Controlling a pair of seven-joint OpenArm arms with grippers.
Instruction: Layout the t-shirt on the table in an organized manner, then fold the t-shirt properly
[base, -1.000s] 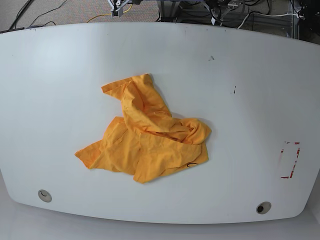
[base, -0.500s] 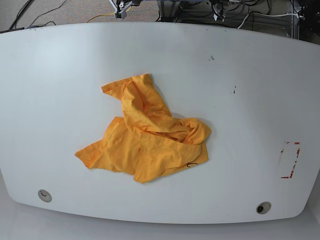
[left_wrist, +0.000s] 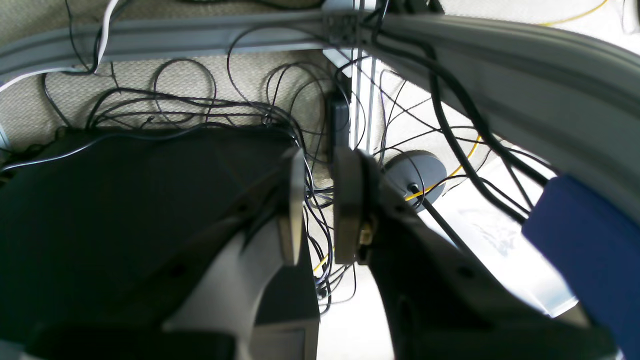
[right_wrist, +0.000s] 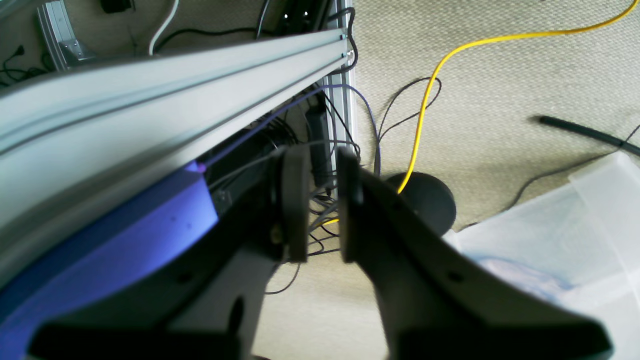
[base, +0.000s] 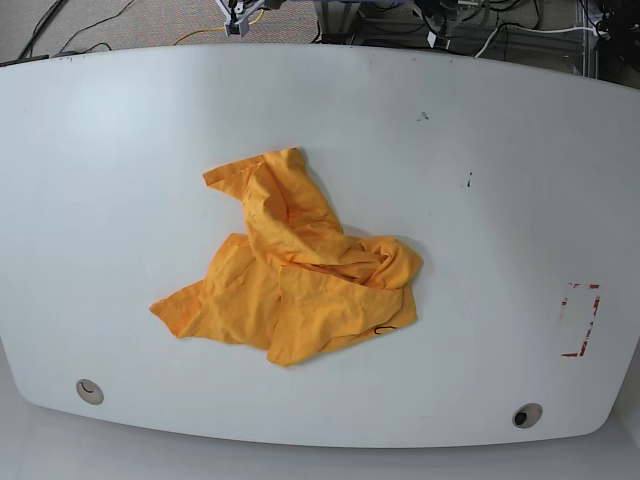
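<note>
Lying crumpled, t-shirt script mostly hidden, table

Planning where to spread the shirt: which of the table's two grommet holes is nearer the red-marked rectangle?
The grommet hole at the base view's lower right, just below the red-marked rectangle. The other hole sits at the lower left, beyond the t-shirt.

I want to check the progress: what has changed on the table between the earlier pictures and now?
Nothing visibly changed. The t-shirt lies crumpled in the same spot on the table, untouched. Neither gripper has taken hold of anything: the left gripper and the right gripper are slightly open and empty, off the table.
</note>
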